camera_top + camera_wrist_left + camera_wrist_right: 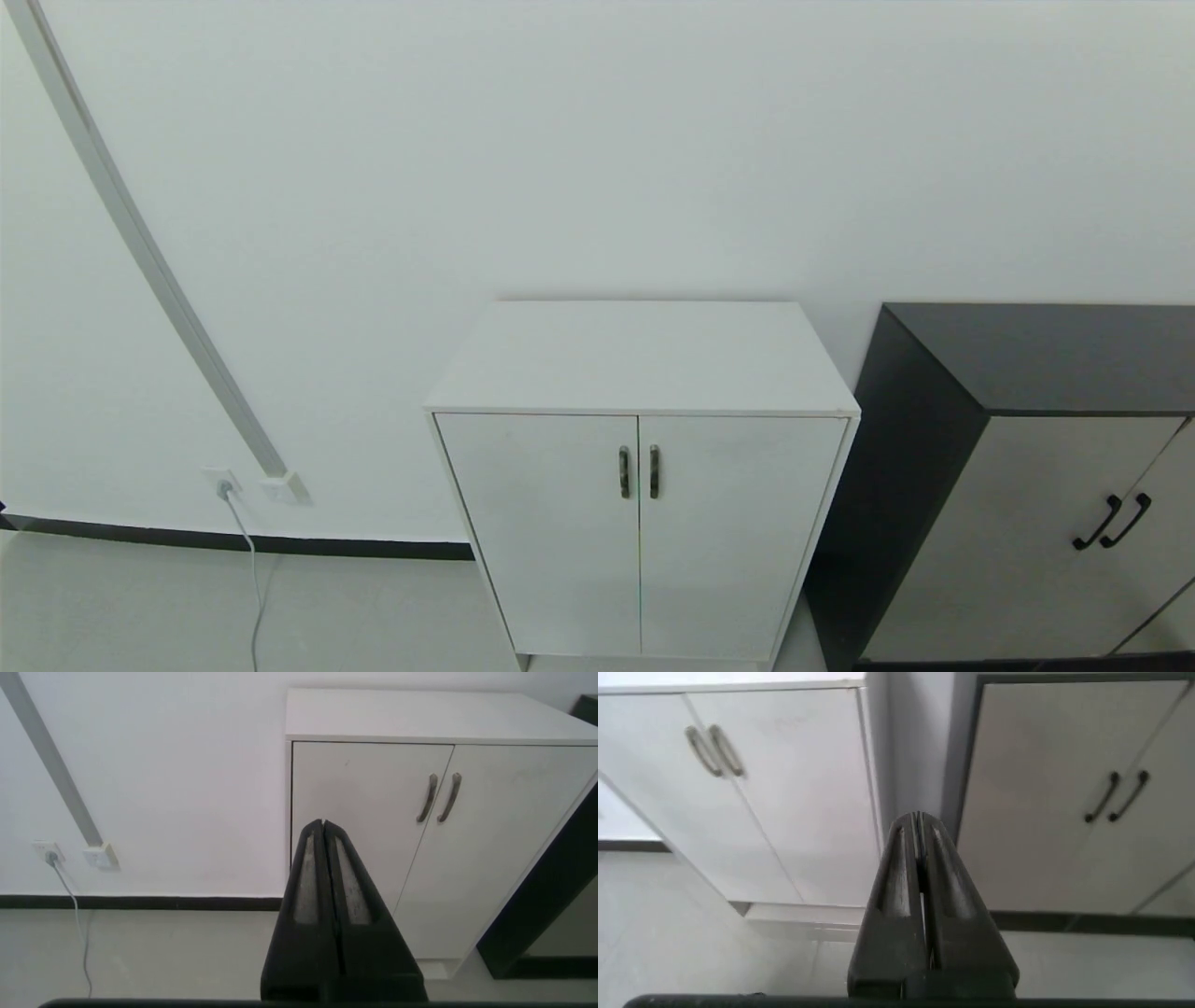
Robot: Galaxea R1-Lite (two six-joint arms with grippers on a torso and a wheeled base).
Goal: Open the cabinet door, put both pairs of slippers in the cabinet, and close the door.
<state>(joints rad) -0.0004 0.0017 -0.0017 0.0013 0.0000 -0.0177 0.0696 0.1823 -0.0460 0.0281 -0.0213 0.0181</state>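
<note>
A white two-door cabinet (640, 485) stands against the wall, both doors closed, with two dark vertical handles (639, 471) side by side at the middle seam. The same cabinet (439, 812) appears beyond my left gripper (323, 826), which is shut with nothing in it and held well short of the doors. My right gripper (918, 819) is shut and empty too, in front of the gap between the white cabinet (757, 793) and the neighbouring one.
A black cabinet with grey doors and black handles (1111, 521) stands just right of the white one. On the left wall are an outlet with a plugged grey cable (245, 551) and a slanted cable duct (140, 243). The grey floor (140, 952) lies open to the left.
</note>
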